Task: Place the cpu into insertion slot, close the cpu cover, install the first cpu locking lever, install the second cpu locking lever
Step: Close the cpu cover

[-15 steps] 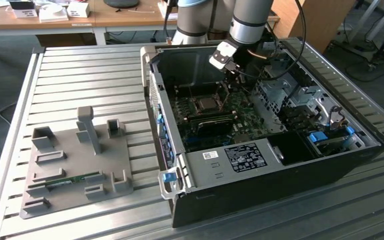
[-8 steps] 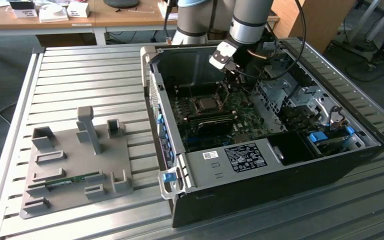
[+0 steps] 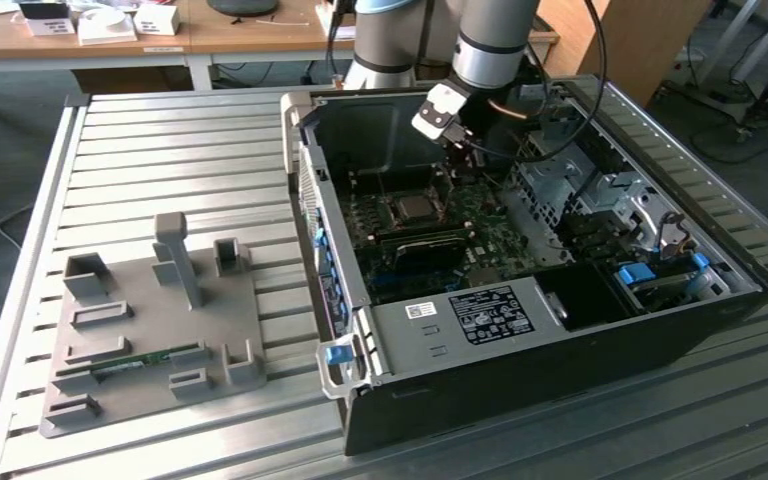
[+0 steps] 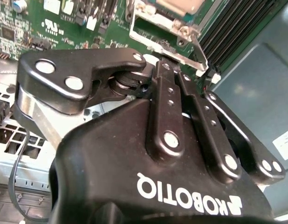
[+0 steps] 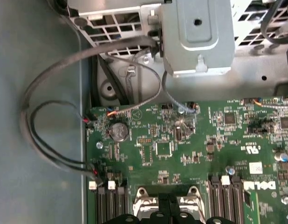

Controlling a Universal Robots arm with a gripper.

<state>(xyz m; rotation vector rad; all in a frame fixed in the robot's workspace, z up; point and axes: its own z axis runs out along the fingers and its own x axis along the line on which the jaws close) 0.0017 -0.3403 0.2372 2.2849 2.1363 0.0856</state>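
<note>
Cpu (image 3: pixel 412 207) placement looks done from my station. In the exterior view the greyish square sits in the insertion slot (image 3: pixel 387 210), on the board inside the open black case (image 3: pixel 518 390) on the slatted table (image 3: pixel 157 140).

The cpu cover (image 4: pixel 155 18) appears to stand open in the second wrist view, with the chip showing clear of it, so I judge that step not finished yet.

Closing the cover and then the levers are what I take to be left. A silvery locking lever (image 4: pixel 199 50) runs slantwise off the corner of the socket frame, and I can't tell whether it is latched under its hook or free.

Just past the socket, the claw (image 4: pixel 173 69) hangs low over the board at that same corner. Its two black fingers (image 4: pixel 165 107) are clenched, tips drawn together. I see nothing pinched between them. The tips sit right at the frame's edge, just beside the lever's end. Whether they touch the lever or only hover beside it, I cannot make out.
</note>
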